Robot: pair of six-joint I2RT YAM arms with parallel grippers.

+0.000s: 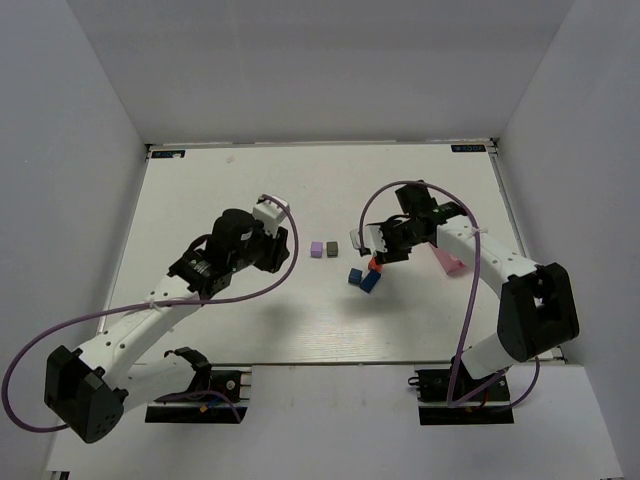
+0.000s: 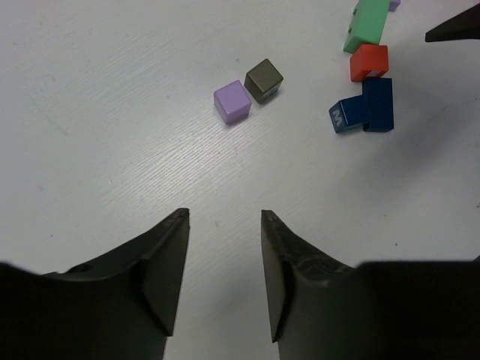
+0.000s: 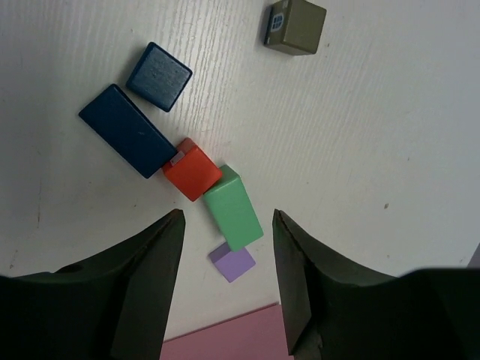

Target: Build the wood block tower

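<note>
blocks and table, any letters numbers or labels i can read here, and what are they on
"M": a white mark on the side of the small blue cube. It reads as M in the left wrist view but could be a W seen the other way up.
Dark brown cube: a blue and white mark on one side, too blurred to read.
Left corner sticker and right corner sticker: too small to read.
Nothing else legible.
</note>
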